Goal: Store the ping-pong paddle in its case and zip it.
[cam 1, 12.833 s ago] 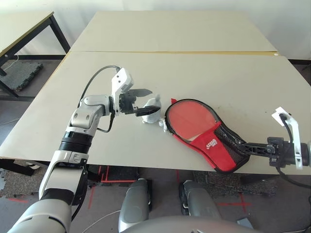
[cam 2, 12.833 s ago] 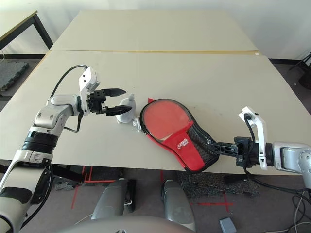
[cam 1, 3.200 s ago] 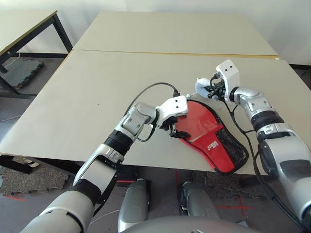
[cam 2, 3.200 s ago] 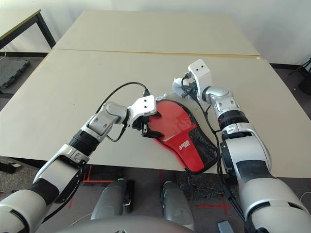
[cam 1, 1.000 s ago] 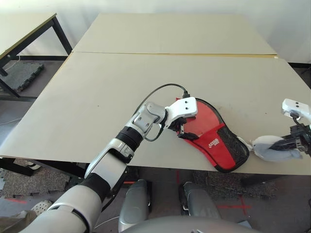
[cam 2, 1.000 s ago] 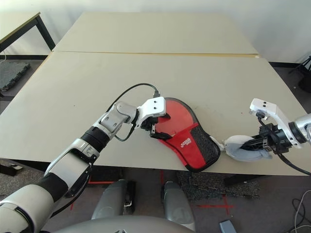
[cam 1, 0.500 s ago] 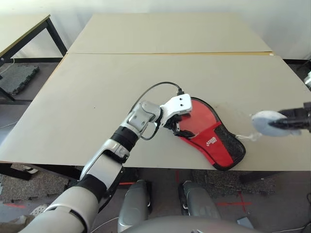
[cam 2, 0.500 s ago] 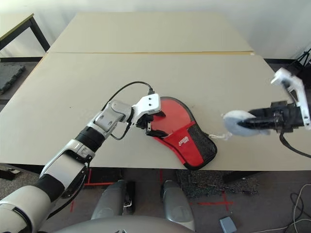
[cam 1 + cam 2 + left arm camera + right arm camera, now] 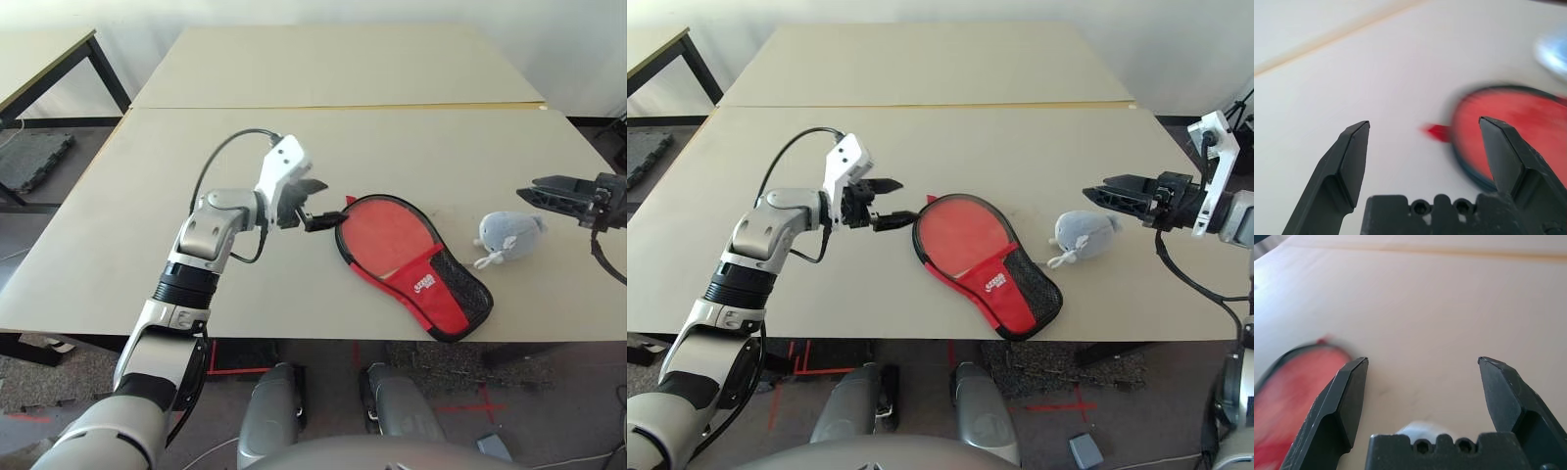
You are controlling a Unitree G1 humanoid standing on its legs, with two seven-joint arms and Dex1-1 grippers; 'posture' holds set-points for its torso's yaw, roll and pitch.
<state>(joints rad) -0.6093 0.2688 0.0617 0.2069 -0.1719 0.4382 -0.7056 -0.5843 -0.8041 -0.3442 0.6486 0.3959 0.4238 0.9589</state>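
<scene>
Plush toy (image 9: 509,236) now on table, paddle hidden inside case (image 9: 411,262)

The right claw (image 9: 1422,364) gapes above the table (image 9: 1449,298), near the case (image 9: 1288,382).

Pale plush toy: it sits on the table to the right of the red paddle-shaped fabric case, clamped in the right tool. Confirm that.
Not clamped. In the right eye view the pale plush toy sits free on the table, right of the red paddle-shaped fabric case; the right tool hangs open, apart from it.
</scene>
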